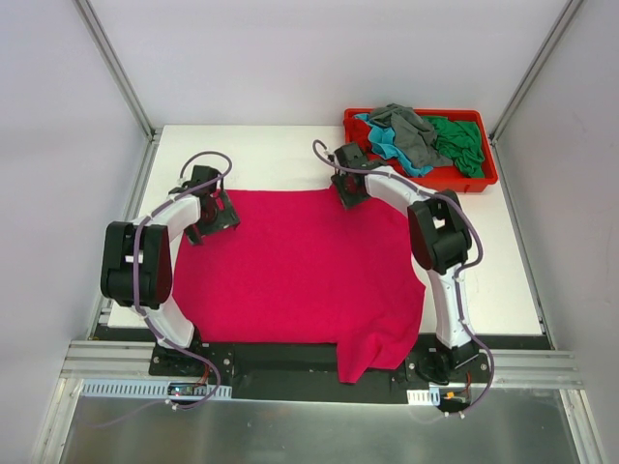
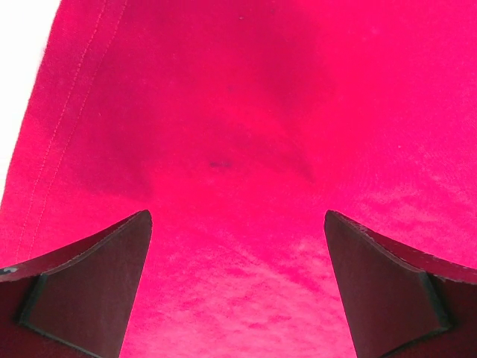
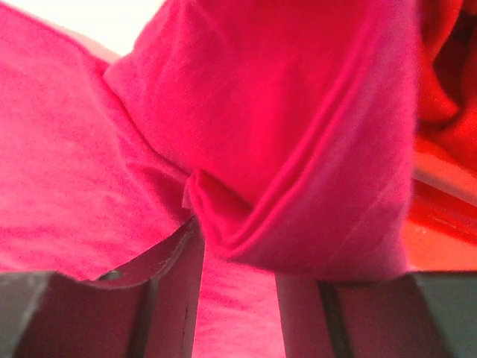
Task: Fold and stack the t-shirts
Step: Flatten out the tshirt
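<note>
A large magenta-pink t-shirt (image 1: 300,271) lies spread over the white table. Its near right corner hangs over the front edge. My left gripper (image 1: 215,211) is at the shirt's far left corner. In the left wrist view it (image 2: 237,215) is wide open just above the flat cloth (image 2: 223,112), holding nothing. My right gripper (image 1: 350,188) is at the shirt's far right corner. In the right wrist view it (image 3: 238,246) is closing on a bunched fold of the magenta shirt (image 3: 298,112), which rises in front of the camera.
A red plastic tray (image 1: 474,182) stands at the back right of the table, close to my right gripper. It holds a heap of a grey shirt (image 1: 406,126), a teal one (image 1: 385,143) and a green one (image 1: 462,145). White walls enclose the table.
</note>
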